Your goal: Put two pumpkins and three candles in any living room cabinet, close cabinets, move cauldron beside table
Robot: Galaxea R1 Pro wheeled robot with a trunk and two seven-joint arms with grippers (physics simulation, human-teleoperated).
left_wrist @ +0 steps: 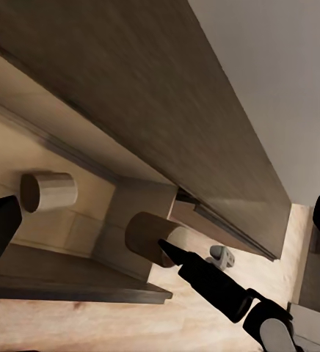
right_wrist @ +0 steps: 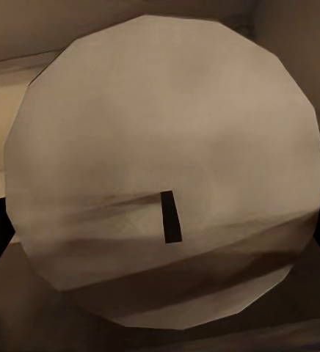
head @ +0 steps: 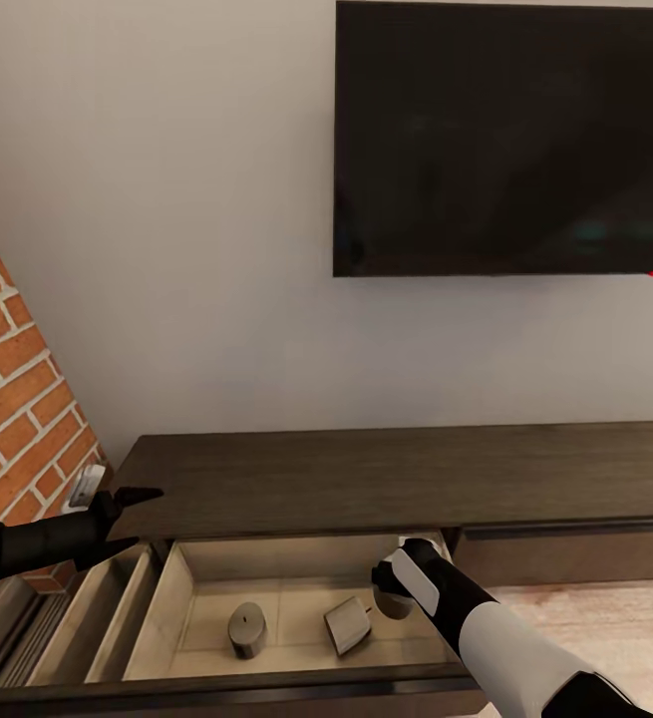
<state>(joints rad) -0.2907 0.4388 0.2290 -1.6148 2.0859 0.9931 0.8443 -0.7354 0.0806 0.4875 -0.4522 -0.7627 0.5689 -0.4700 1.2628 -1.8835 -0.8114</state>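
Observation:
The long dark-brown cabinet (head: 386, 479) stands under the TV with a pale tan drawer (head: 296, 653) pulled out. One grey candle (head: 247, 628) stands upright in the drawer and a second candle (head: 347, 625) lies tipped over beside it. My right gripper (head: 396, 586) hangs over the drawer's right end, shut on a third candle (head: 394, 604). That candle's flat top and dark wick (right_wrist: 171, 216) sit very close in the right wrist view. My left gripper (head: 132, 519) is open, hovering at the cabinet's left end. The pumpkins, cauldron and table are out of view.
A black wall-mounted TV (head: 505, 140) hangs above the cabinet. A brick fireplace (head: 17, 399) rises at the left, close to my left arm. Narrow tan compartments (head: 102, 608) lie open left of the drawer. Light wood floor (head: 595, 608) shows at the right.

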